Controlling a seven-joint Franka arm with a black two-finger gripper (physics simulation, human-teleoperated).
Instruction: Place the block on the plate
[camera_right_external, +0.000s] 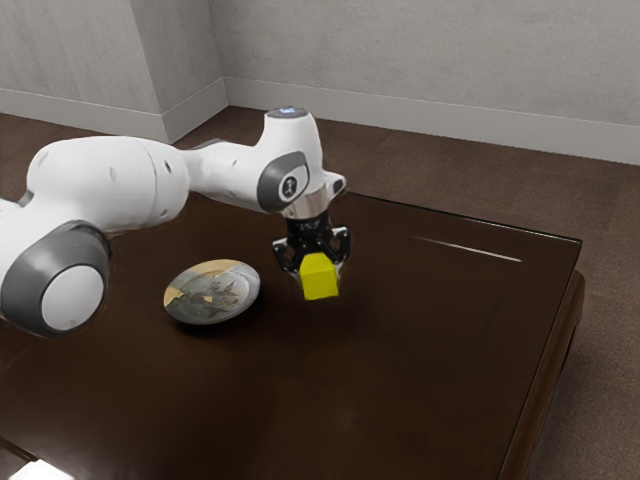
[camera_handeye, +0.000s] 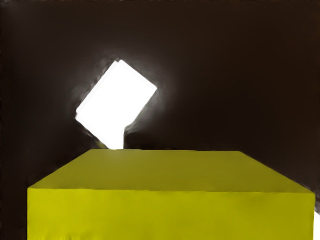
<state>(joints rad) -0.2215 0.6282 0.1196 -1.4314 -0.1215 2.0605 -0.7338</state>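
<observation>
Gripper: my gripper is near the middle of the exterior view, its jaws pressed on two sides of the block, so I read it as holding it.
Block: the yellow block is between the jaws, seemingly raised off the table, and it looms along the wrist view's lower edge.
Plate: the patterned plate sits left of centre in the exterior view, near the block but apart from it.
Carry: my next move should be a sideways one toward the plate; if I travel too low, the block's underside could catch the rim and shove the plate along.
Grip: the block hangs low in the jaws, so a knock or a jerky start could twist it or slide it out onto the wood.
Aim: the plate isn't much of a target from this angle, and if I misjudge depth I could set the block half over the rim, where it would tip.
Release: opening too high would let it drop and bounce off; pressing down too hard could tilt the plate.
Glare: a blank white shape sits left of centre in the wrist view; I can't tell what it is, so I wouldn't steer by it.
</observation>
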